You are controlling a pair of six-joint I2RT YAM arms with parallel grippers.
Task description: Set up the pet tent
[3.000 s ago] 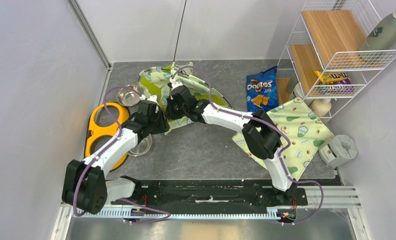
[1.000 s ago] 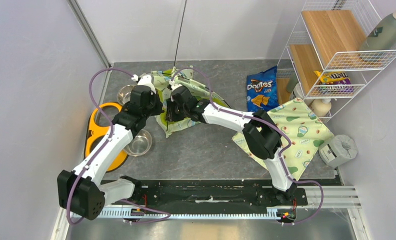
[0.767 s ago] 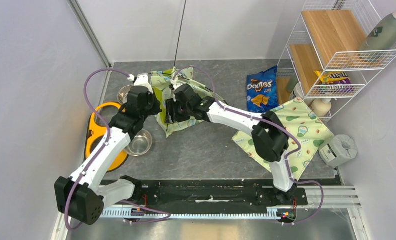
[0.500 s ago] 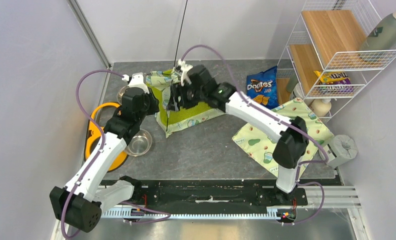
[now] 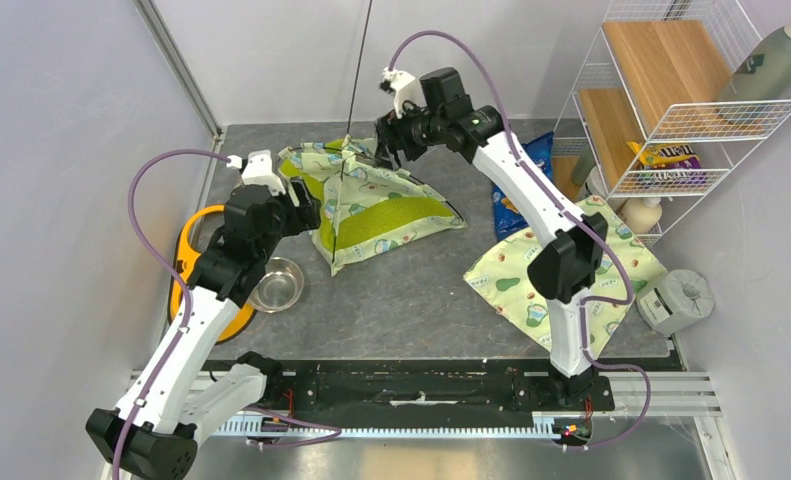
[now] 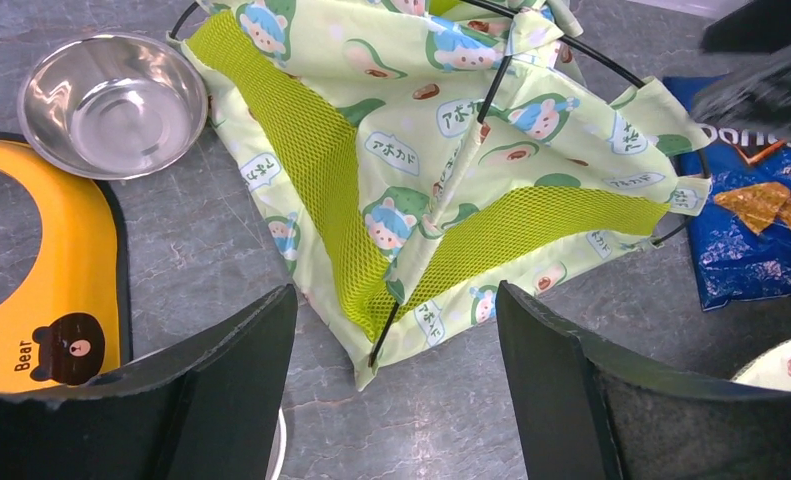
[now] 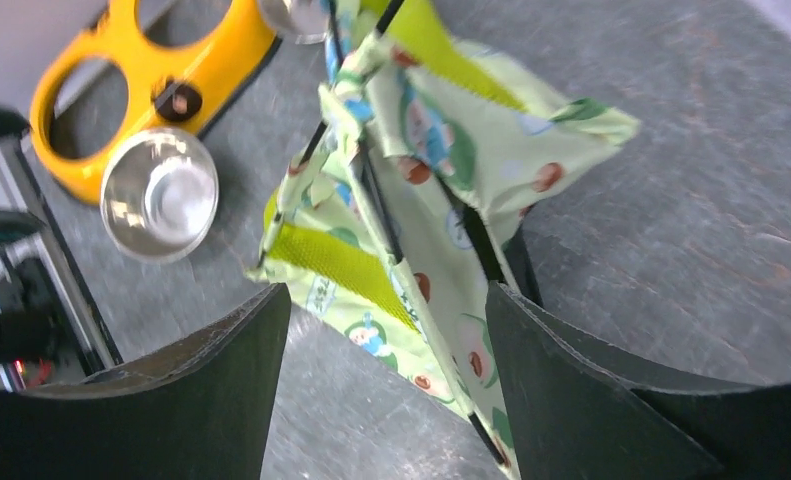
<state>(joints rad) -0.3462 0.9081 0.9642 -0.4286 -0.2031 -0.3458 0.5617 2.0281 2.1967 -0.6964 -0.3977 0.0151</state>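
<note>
One pet tent (image 5: 381, 205), two steel bowls (image 5: 276, 285) (image 6: 111, 100), one yellow feeder (image 6: 61, 230).

Matt printed cloth and green mesh form the pet tent (image 6: 421, 190); the bowl (image 6: 111, 105) is shiny metal.

The pet tent (image 5: 376, 205) is standing at about 12 o'clock on the tabletop (image 5: 411, 290), half popped into a lopsided dome: avocado-print fabric, lime mesh panels, thin black poles crossing at the peak.
</note>
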